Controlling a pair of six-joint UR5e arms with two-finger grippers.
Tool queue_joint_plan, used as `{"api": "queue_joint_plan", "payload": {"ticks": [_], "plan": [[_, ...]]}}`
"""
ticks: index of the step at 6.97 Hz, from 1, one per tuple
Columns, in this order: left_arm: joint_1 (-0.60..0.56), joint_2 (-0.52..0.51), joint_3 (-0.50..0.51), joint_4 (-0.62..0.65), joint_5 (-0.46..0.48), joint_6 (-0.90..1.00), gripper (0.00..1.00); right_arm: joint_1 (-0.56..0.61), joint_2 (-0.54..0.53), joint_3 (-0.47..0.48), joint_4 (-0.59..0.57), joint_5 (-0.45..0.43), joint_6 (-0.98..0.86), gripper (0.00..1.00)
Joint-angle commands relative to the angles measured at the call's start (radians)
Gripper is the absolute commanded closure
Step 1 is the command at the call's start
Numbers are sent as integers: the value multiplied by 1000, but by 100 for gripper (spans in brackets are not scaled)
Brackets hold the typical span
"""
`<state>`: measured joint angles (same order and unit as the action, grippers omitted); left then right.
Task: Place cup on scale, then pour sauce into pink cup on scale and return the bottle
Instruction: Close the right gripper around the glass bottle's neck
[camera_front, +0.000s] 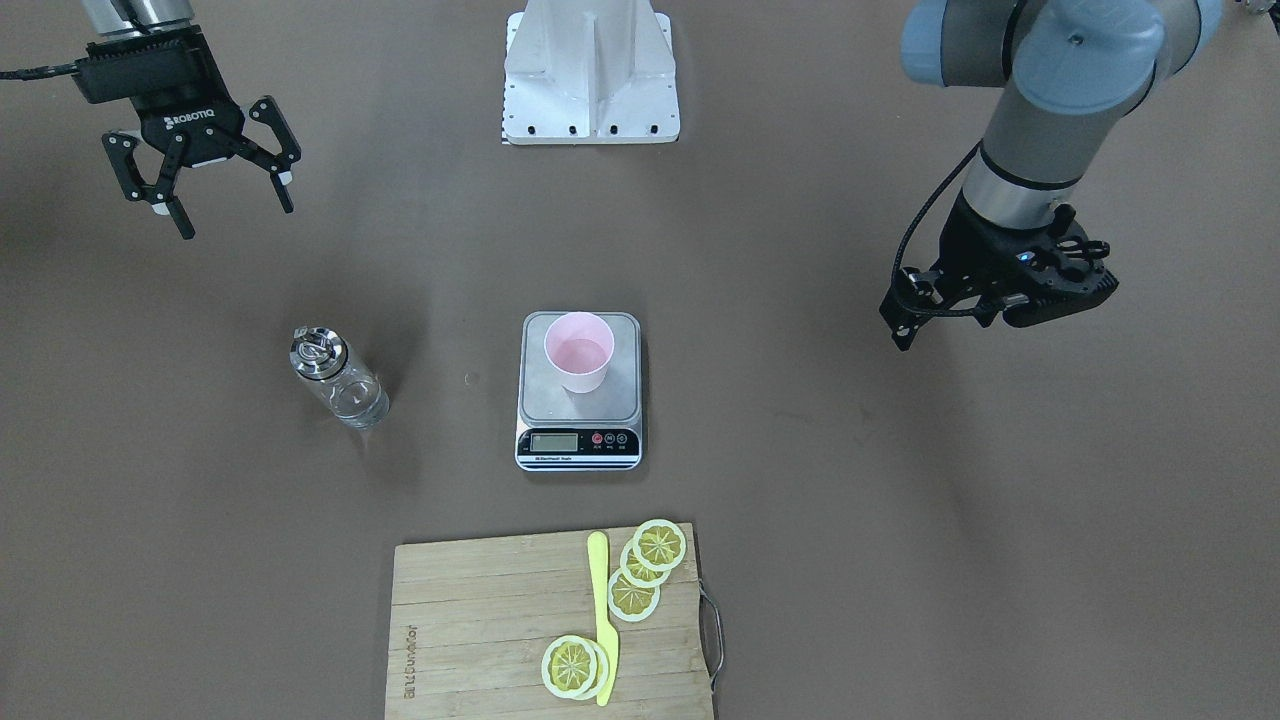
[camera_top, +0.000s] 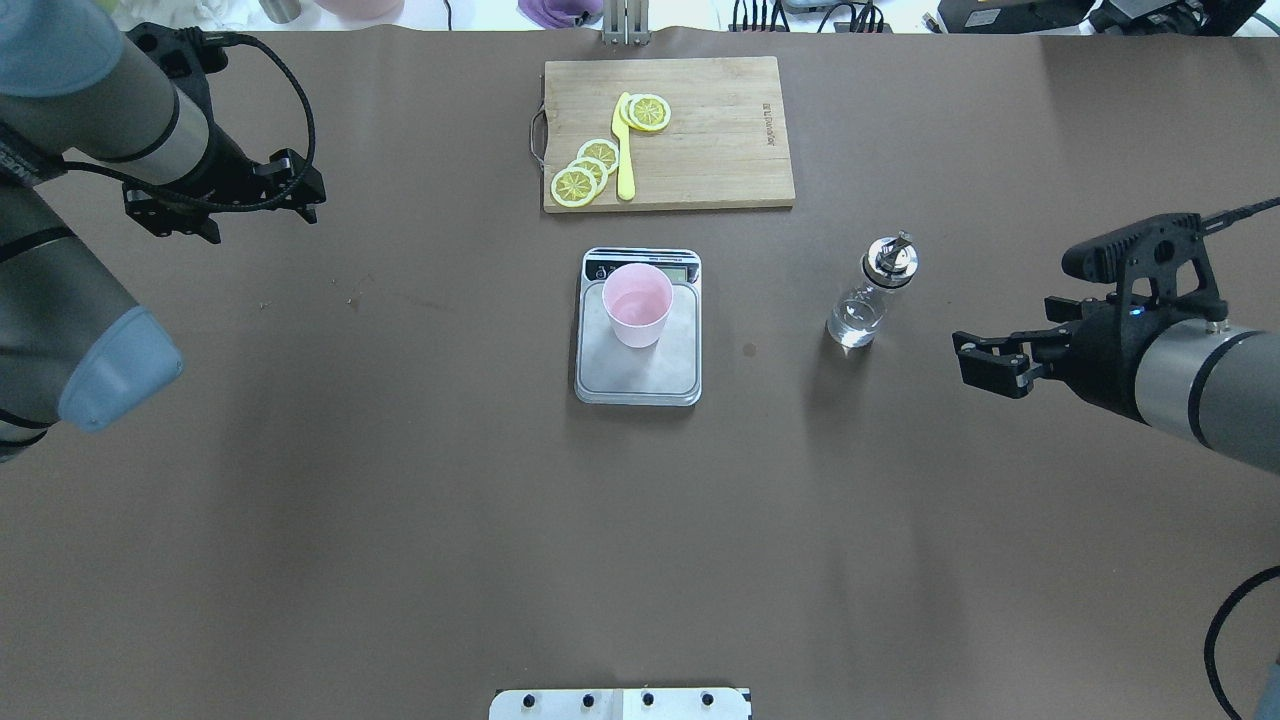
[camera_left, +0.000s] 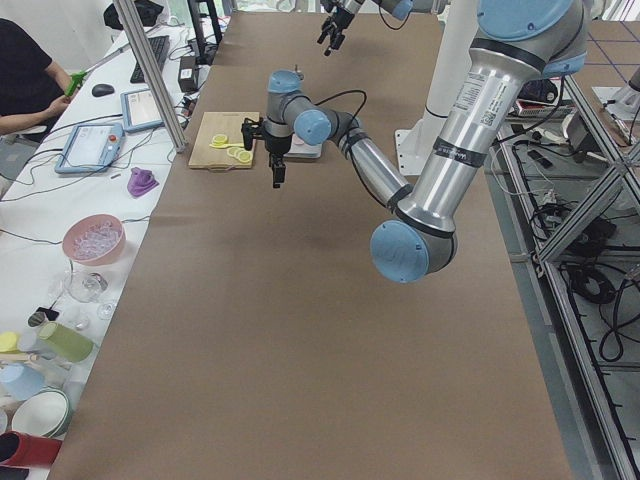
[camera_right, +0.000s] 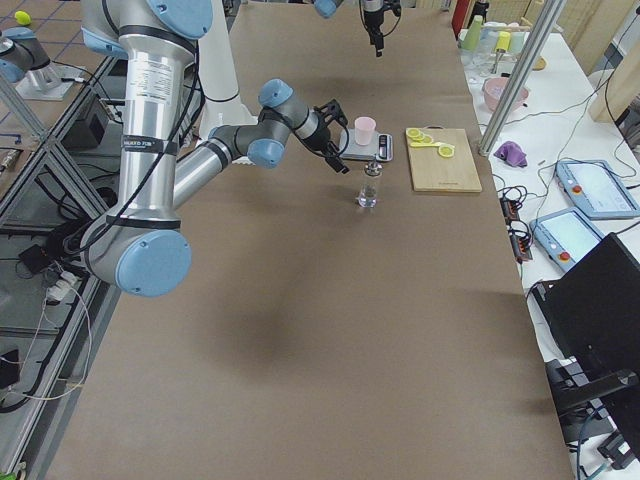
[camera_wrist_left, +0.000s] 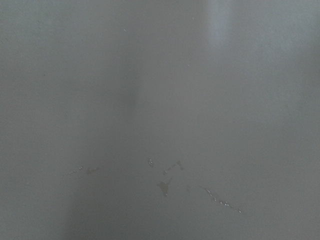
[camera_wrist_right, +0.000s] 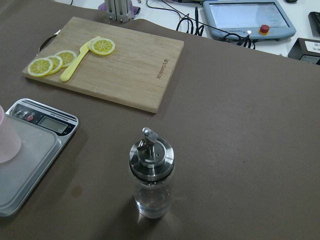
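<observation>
Over the brown tabletop (camera_top: 400, 500), my right tool (camera_front: 236, 215) hangs with jaws spread wide, facing the small clear glass bottle with chrome spout (camera_top: 866, 300), placed, I judge, to take it. Beyond, the pale pink plastic cup (camera_top: 637, 305) stands on the silver digital scale (camera_top: 640, 378). I cannot tell how wide my left tool (camera_left: 277, 178) stands.

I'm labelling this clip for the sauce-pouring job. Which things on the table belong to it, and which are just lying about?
Part of the job:
pink cup
scale
bottle

Just lying about:
cutting board
lemon slices
yellow knife
</observation>
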<state>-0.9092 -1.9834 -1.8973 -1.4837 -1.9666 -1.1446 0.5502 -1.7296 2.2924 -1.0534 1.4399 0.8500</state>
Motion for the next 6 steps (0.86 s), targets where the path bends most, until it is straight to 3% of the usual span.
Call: {"api": "queue_joint_plan", "payload": {"ticks": [1, 4, 6], "plan": [[3, 18, 7, -3, 11, -9, 1, -105, -38, -34, 55, -135, 27, 2], [10, 15, 50, -13, 12, 5, 1, -183, -15, -213, 283, -257, 30, 3], [9, 15, 52, -17, 12, 3, 1, -200, 88, -290, 291, -286, 29, 1]]}}
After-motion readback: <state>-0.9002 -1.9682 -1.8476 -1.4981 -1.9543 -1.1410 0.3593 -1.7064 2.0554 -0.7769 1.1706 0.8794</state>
